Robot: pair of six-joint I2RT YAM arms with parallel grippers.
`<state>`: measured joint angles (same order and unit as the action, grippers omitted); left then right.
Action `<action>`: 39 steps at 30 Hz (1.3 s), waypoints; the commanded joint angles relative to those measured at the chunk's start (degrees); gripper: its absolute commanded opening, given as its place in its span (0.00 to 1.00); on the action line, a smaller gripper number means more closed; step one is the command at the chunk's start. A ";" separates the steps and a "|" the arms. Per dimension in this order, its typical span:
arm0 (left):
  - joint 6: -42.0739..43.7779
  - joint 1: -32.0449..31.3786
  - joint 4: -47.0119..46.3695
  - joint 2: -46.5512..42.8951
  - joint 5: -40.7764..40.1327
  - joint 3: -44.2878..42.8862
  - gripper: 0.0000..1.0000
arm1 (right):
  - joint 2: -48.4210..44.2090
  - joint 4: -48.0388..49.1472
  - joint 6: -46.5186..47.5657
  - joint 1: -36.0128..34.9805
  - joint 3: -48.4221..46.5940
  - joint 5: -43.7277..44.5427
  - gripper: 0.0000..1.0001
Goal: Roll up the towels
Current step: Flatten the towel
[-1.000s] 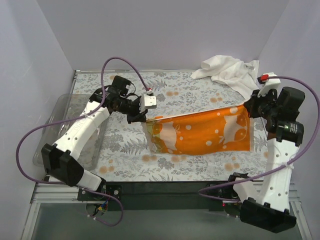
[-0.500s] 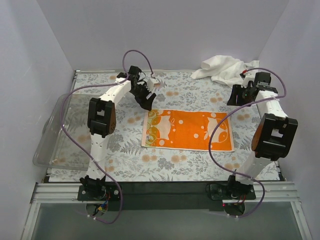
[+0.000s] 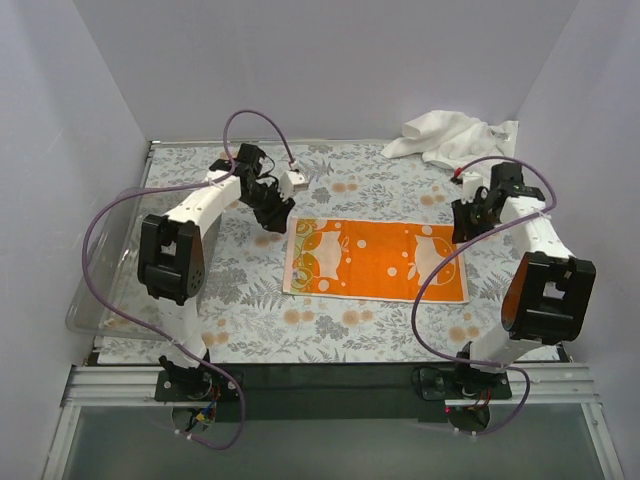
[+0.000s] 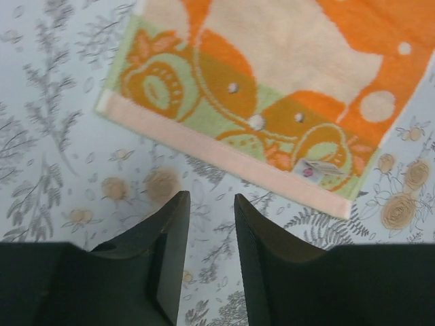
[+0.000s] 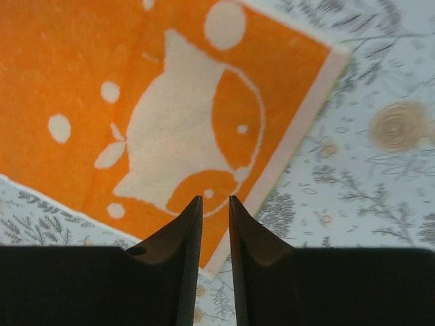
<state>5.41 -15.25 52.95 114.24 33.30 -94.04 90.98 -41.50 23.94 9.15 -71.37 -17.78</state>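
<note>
The small orange and green printed towel (image 3: 375, 258) lies spread flat on the middle of the table. The large white towel (image 3: 450, 140) lies crumpled at the back right. My left gripper (image 3: 272, 215) hovers just off the small towel's far left corner. In the left wrist view the gripper (image 4: 212, 197) is slightly open and empty over the table covering, with the towel's short edge (image 4: 272, 81) ahead. My right gripper (image 3: 465, 222) hovers at the far right corner. In the right wrist view it (image 5: 215, 199) is narrowly open and empty above the towel (image 5: 136, 102).
A clear plastic bin (image 3: 110, 270) sits at the left edge of the table. The fern-patterned covering (image 3: 350, 330) spans the table. Purple cables loop above both arms. White walls close in the back and sides.
A second ago both grippers held the small towel stretched above the table. It now lies flat and released, and both grippers have drawn slightly back from its far corners.
</note>
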 commanded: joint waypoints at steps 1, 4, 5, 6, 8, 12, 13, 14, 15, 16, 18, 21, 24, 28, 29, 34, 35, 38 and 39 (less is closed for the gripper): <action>6.80 -4.70 -0.91 -4.98 0.19 7.88 0.29 | -2.03 -4.82 4.71 -2.46 5.87 2.75 0.24; 6.90 -7.16 -2.06 -5.43 -0.87 11.24 0.25 | -1.60 -5.96 4.88 -4.40 8.35 3.54 0.22; 6.72 -7.43 -2.23 -5.86 -0.78 13.16 0.24 | -1.51 -6.23 5.41 -4.92 9.92 4.33 0.22; 6.37 -7.60 -2.32 -6.04 -0.34 14.05 0.24 | -1.33 -6.14 5.67 -5.71 10.98 5.03 0.22; 6.28 -7.87 -2.59 -6.74 -0.16 15.98 0.23 | -0.37 -5.88 6.37 -6.42 13.00 6.87 0.22; 6.28 -8.31 -3.38 -7.27 -2.36 20.11 0.22 | 3.41 -4.04 6.03 -6.51 14.07 9.51 0.21; 6.37 -8.31 -3.29 -7.36 -3.23 20.47 0.22 | 4.63 -3.77 6.20 -6.51 14.16 9.78 0.21; 6.45 -8.31 -3.20 -7.45 -3.41 21.00 0.22 | 5.08 -3.51 6.38 -6.60 14.33 10.65 0.21; 6.54 -8.31 -3.20 -7.97 -3.68 21.44 0.22 | 5.61 -2.72 6.55 -6.69 14.51 11.10 0.21; 6.54 -8.31 -3.55 -8.06 -3.94 22.57 0.22 | 6.40 -2.37 6.64 -6.86 14.51 11.45 0.21; 5.93 -8.31 -3.73 -8.15 -5.17 23.46 0.21 | 7.63 -1.58 6.55 -7.65 14.33 12.33 0.21; 5.14 -8.31 -4.17 -8.94 -7.54 26.00 0.20 | 9.48 -1.22 6.03 -9.06 13.46 12.33 0.21; 5.05 -7.96 -4.78 -11.13 -9.74 28.56 0.19 | 10.45 -1.04 5.50 -11.43 12.40 11.98 0.21; 4.26 -6.91 -4.17 -14.21 -9.48 28.56 0.19 | 10.54 -1.39 4.53 -14.41 11.52 11.10 0.21; 4.26 -6.82 -4.08 -15.17 -9.39 27.34 0.20 | 10.36 -1.57 4.36 -15.20 11.69 11.01 0.21; 3.91 -8.04 -1.80 -14.48 -4.04 21.45 0.24 | 8.08 -2.80 4.62 -15.04 11.70 12.77 0.21; 3.91 -8.65 -1.80 -14.22 -3.77 20.92 0.24 | 7.64 -3.32 4.62 -14.34 11.44 12.94 0.21; 4.52 -11.56 -2.50 -14.13 -3.24 21.35 0.25 | 5.44 -5.61 5.23 -12.50 10.56 13.38 0.21; 4.35 -12.61 -2.85 -14.13 -3.24 21.61 0.25 | 4.83 -6.57 5.58 -12.05 10.55 13.65 0.21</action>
<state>9.56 -25.23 50.09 102.52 27.38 -72.07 98.65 -47.03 28.77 -4.51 -59.86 -3.81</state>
